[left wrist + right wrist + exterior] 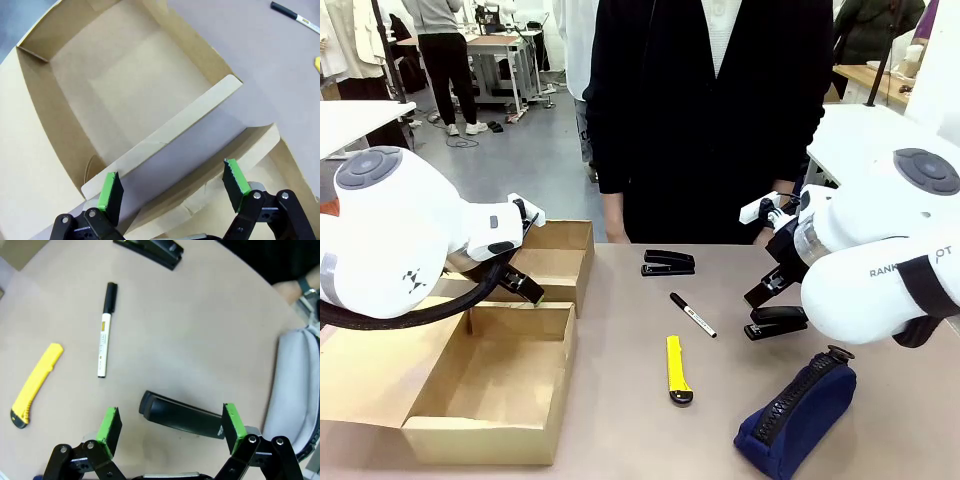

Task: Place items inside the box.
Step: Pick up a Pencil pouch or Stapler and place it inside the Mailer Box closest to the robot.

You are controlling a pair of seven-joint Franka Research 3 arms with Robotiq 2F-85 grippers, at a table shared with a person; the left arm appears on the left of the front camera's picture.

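Note:
Two open cardboard boxes stand at the table's left. My left gripper (524, 286) hovers over the gap between them, open; in the left wrist view the gripper (172, 187) straddles that gap and the box walls beside it. My right gripper (766, 289) hangs open just above a black stapler (778, 322), which lies between the green pads (111, 426) in the right wrist view (182, 415). A second stapler (668, 262), a black marker (692, 314), a yellow utility knife (678, 370) and a navy pouch (798, 412) lie on the table. A grey pouch (295, 385) lies beside the gripper.
A person in black (710, 110) stands at the far edge, one hand (292, 289) near the table. The near box's lid spreads outward to the left. Bare tabletop (620, 400) lies between the boxes and the knife.

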